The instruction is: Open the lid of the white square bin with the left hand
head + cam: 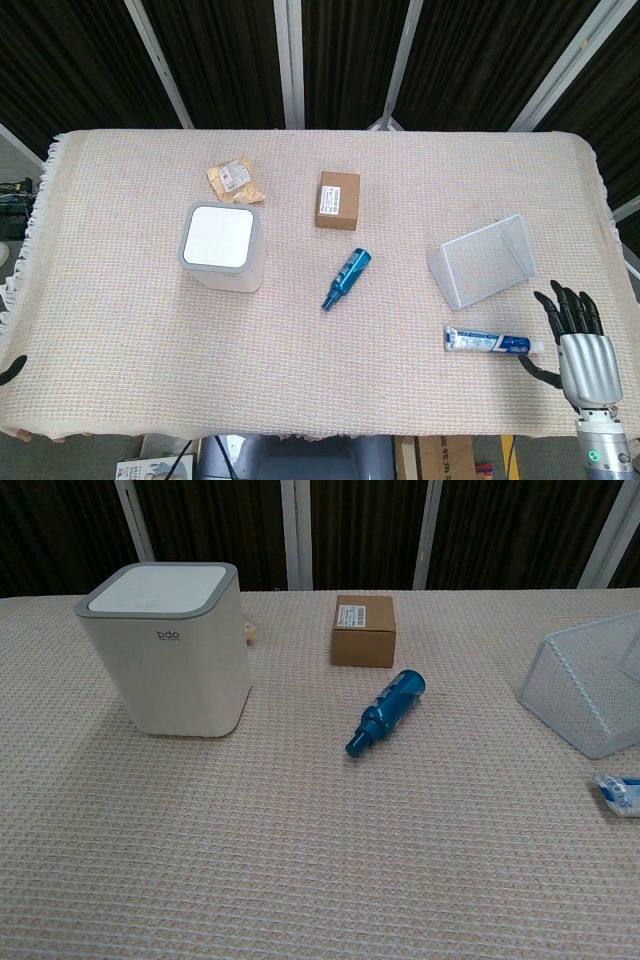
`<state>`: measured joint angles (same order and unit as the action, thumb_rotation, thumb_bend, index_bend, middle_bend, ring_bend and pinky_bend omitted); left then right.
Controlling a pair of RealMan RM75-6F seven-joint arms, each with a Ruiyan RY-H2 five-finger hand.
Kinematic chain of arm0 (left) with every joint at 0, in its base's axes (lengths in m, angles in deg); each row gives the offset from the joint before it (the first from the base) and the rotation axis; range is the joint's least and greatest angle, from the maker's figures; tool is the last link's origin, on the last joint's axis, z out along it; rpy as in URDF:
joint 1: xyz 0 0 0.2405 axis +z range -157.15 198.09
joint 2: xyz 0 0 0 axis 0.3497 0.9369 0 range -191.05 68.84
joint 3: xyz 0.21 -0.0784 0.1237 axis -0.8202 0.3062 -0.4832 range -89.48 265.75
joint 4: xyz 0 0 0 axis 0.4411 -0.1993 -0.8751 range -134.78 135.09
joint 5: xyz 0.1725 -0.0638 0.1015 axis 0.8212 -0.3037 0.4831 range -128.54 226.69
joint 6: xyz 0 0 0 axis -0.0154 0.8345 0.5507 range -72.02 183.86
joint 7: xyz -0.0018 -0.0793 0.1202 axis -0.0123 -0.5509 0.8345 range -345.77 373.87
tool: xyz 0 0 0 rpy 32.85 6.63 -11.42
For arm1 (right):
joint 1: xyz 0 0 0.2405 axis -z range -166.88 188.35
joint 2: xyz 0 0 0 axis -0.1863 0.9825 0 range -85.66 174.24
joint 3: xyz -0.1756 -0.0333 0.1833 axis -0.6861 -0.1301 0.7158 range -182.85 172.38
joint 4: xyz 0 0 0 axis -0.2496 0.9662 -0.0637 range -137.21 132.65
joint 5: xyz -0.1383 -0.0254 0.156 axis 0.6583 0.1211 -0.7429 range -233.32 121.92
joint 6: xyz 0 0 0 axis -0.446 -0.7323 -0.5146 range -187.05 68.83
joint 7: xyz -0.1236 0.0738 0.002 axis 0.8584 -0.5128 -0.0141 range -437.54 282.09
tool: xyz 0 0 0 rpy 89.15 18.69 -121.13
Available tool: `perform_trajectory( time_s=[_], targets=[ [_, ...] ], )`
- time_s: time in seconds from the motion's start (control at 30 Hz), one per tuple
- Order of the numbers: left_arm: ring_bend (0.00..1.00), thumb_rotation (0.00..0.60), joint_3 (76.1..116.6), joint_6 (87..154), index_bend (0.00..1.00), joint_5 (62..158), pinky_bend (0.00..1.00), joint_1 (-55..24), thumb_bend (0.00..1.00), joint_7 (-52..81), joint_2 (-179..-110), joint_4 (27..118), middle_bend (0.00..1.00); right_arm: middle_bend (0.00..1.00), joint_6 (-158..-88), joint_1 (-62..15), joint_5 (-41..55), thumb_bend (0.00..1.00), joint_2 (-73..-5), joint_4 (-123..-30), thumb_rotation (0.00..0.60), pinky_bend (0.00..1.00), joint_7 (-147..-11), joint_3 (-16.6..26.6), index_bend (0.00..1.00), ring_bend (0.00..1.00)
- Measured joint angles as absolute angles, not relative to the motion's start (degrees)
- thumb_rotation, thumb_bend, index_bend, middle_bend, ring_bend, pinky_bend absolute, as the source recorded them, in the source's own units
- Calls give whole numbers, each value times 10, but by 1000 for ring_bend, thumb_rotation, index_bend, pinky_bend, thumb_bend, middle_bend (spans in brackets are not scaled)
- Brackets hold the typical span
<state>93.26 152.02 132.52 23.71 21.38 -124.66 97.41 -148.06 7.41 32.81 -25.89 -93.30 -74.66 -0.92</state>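
The white square bin (222, 247) stands upright on the left half of the table, its white lid (218, 236) in a grey rim lying flat and closed. In the chest view the bin (170, 660) fills the upper left, with the lid (158, 588) level on top. Only a dark curved sliver of my left hand (12, 368) shows at the table's left edge, far from the bin; I cannot make out how it is posed. My right hand (580, 345) hovers at the front right corner with its fingers spread and nothing in it.
A yellow snack packet (235, 181) lies just behind the bin. A brown box (338, 199) and a blue bottle (346, 278) sit mid-table. A wire mesh basket (483, 260) and a toothpaste tube (495, 342) lie on the right, near my right hand.
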Motion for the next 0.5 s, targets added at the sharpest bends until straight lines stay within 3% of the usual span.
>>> perform_trajectory(
  time_s=[0.5],
  targets=[
    [62,600,927,1526,206,1336,158,242,234,216,-1246,976,177,0,-1484,75,327,142,-259,-931,600,11,-755,-8,153,40]
  ],
)
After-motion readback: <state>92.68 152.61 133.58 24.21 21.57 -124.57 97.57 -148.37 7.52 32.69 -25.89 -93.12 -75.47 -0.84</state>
